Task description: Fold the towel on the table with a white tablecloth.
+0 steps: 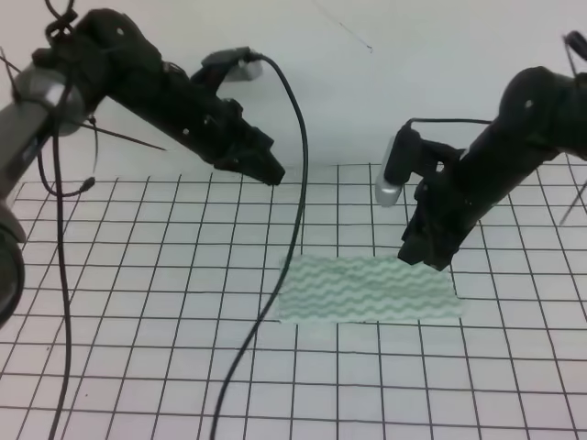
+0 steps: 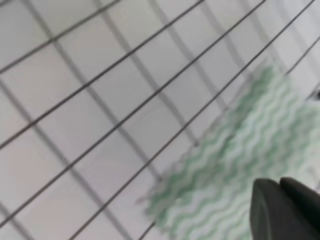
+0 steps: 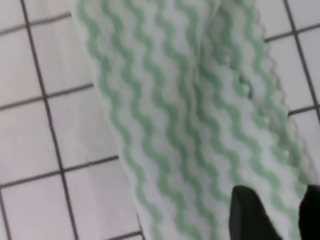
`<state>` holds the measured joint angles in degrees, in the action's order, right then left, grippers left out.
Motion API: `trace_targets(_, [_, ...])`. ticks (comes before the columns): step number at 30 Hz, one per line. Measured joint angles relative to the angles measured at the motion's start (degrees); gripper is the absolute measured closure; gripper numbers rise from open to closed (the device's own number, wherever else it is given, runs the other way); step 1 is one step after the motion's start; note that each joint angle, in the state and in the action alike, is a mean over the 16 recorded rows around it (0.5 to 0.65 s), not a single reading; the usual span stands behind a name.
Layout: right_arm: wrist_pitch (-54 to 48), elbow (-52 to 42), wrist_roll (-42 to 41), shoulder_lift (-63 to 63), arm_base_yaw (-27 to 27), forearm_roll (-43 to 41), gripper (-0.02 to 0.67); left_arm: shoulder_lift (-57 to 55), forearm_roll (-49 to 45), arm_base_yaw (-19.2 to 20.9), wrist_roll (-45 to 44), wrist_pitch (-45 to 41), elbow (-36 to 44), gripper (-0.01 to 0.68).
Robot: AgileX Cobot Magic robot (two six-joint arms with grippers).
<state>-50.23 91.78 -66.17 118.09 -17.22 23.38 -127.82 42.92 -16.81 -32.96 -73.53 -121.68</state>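
Gridded worktop (image 1: 138, 367) carries our towel (image 1: 367, 289), long axis left-right. Our right fingers (image 1: 424, 249), slightly apart, hover over its far right edge; our left (image 1: 271, 172), state unclear, sit farther off.

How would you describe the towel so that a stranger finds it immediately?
Start from the table, covered in white cloth with black grid lines. The towel lies flat right of centre, below the right pincer. Only it has pale green wavy stripes.
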Motion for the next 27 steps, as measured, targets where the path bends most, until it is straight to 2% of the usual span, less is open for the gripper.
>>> trace_targets(12, [-2.66,8.11,-1.17,7.20,-0.79,-4.68,0.331,7.29,4.83,0.33,-3.27,1.97,7.99,0.672])
trace_targets(27, [-2.35,9.93,-3.70,11.01,-0.79,-5.50,0.351,17.09,4.52,0.81,-6.91,9.34,23.82,0.672])
